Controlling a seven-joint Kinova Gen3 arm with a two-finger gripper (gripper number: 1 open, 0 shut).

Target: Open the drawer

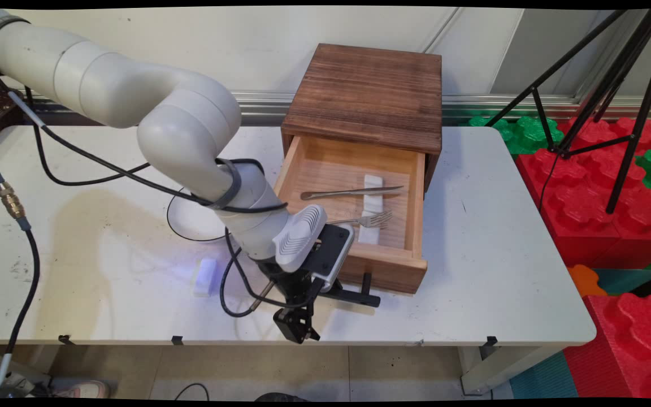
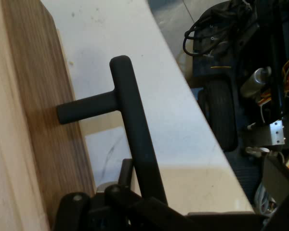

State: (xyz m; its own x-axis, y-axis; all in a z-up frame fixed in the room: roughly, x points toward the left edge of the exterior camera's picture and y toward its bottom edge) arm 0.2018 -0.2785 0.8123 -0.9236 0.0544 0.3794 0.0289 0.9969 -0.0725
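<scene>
Claw (image 1: 303,305) low at the desk's (image 1: 500,271) near edge, against the left end of the drawer's black bar handle (image 1: 354,295). Hand view: the handle (image 2: 135,149) runs lengthwise out of the claw's linkage, its post meeting the drawer front (image 2: 53,120) to one side. The claw is spread, not pinching the bar.

Beyond: drawer (image 1: 354,226) pulled out of the wooden box (image 1: 365,96), holding a fork (image 1: 368,219) and a knife (image 1: 351,192). A small white block (image 1: 204,277) lies left of the claw.
</scene>
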